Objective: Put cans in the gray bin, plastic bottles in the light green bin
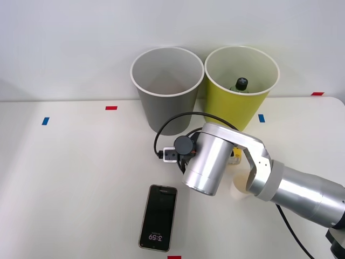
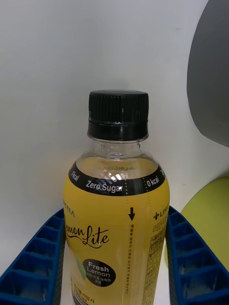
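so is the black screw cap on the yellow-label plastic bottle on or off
On. The black screw cap sits on the neck of the yellow-label plastic bottle, which lies on its side between the blue ribbed fingers.

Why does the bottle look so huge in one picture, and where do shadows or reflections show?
Right wrist view: the yellow-label bottle sits right at the lens, so it looms large. Front view: the metal arm casts a soft shadow on the table, and the phone screen is glossy, showing 3:59.

The arm (image 1: 215, 162) hides most of the yellow-labelled bottle (image 1: 236, 158) on the table.
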Controlling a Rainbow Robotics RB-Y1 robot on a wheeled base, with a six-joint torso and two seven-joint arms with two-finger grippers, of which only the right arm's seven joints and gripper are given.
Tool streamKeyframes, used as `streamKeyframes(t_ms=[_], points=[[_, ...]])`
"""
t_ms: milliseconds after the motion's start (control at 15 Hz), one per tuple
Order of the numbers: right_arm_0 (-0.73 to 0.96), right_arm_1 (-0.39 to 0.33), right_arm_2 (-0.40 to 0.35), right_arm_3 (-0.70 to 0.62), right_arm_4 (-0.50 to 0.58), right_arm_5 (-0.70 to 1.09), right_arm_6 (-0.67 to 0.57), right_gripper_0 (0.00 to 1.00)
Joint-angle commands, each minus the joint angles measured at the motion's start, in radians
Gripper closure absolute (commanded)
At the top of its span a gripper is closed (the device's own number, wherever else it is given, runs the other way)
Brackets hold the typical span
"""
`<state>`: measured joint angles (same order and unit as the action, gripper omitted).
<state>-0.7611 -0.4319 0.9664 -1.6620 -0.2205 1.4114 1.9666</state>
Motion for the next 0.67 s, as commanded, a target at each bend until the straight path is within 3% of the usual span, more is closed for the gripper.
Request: streamKeyframes(t_ms=[67, 200, 467, 667], points=[[0.000, -0.042, 0.018, -0.071, -0.008, 0.040, -0.008, 0.99], [0.000, -0.070, 0.045, -0.128, -0.016, 0.072, -0.023, 1.00], [0.045, -0.117, 0.046, -0.262, -0.108, 0.031, -0.281, 1.00], [0.066, -0.119, 0.045, -0.329, -0.117, -0.063, -0.445, 1.00]])
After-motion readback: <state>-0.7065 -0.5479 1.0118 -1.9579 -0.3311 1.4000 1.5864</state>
